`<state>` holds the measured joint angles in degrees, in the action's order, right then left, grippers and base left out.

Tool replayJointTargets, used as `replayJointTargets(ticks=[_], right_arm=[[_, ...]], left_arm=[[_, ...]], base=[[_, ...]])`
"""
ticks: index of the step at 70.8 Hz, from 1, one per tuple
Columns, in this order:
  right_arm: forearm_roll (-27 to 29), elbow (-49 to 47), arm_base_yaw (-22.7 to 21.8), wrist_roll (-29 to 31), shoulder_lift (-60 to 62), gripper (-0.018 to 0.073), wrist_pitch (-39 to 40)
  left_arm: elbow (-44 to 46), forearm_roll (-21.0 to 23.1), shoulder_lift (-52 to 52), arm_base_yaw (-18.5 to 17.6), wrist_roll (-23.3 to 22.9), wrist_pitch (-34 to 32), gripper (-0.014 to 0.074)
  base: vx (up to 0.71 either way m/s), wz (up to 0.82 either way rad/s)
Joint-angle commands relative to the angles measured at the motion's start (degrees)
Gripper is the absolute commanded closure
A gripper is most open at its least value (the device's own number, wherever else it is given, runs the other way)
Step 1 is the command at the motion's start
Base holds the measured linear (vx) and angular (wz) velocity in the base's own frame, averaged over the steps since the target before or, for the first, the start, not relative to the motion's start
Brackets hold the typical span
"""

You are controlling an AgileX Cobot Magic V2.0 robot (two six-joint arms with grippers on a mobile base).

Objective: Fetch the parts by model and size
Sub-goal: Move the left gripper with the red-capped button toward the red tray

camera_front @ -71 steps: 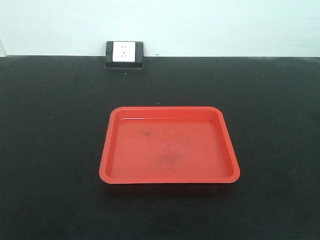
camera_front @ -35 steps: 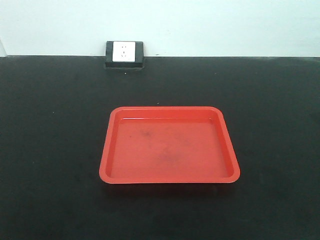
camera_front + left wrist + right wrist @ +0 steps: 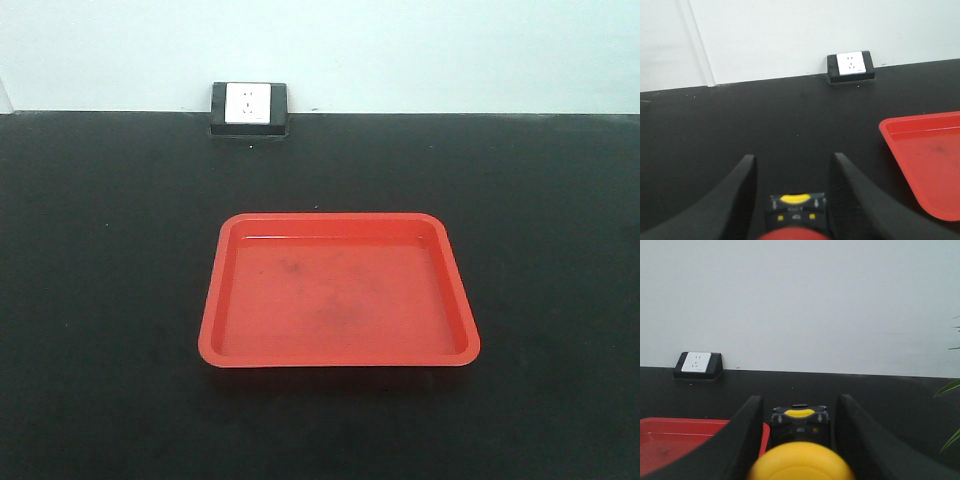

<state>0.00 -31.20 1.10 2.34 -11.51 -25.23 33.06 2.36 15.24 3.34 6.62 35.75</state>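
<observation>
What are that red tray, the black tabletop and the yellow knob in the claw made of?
The red tray: likely moulded plastic, glossy; rounded rim, soft sheen, dark scuffs on its floor. The black tabletop: matte, perhaps rubber or laminate; shows no glare. The yellow knob: probably smooth plastic; even colour, but blurred up close.

You've got a plain pale wall [image 3: 400, 50] running across the back, evenly lit. Below it, the matte black tabletop [image 3: 100, 300] fills your front view. A white socket [image 3: 249, 105] in a black housing sits at the table's far edge, against the wall. On your right wrist view, green leaves [image 3: 951, 386] poke in at the right edge.
</observation>
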Motion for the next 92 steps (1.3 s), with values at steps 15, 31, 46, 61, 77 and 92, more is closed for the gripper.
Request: replayJointTargets(ticks=[15,31,46,61,77,92], right_arm=[[0.00,-1.46,-0.03,0.00,-0.81,0.0565,5.82],[0.00,-1.46,-0.03,0.00,-0.81,0.0565,9.35],[0.00,-1.46,-0.03,0.00,-0.81,0.0565,10.27],[0.00,-1.46,-0.03,0.00,-0.81,0.0565,10.27],[0.00,-1.46,-0.03,0.00,-0.81,0.0565,11.17],[0.37,-1.46,-0.03,0.00,-0.81,0.0565,11.48]], left_arm=[[1.53,0.59,0.45,-0.42,-0.09,-9.19,0.0601],[2.65,4.31,2.90,-0.42,-0.09,-12.44,0.0601],[9.30,7.03,14.49,-0.42,0.10,-9.79,0.0601],[16.26,7.95,27.90,-3.54,0.14,-9.59,0.0601],[22.75,10.52,41.62,-8.26,-0.16,-9.04,0.0601],[28.48,12.42,53.01,-12.00,-1.68,-7.76,0.0601]], base=[[0.00,0.00],[0.00,0.00],[0.00,0.00],[0.00,0.00],[0.00,0.00],[0.00,0.00]])
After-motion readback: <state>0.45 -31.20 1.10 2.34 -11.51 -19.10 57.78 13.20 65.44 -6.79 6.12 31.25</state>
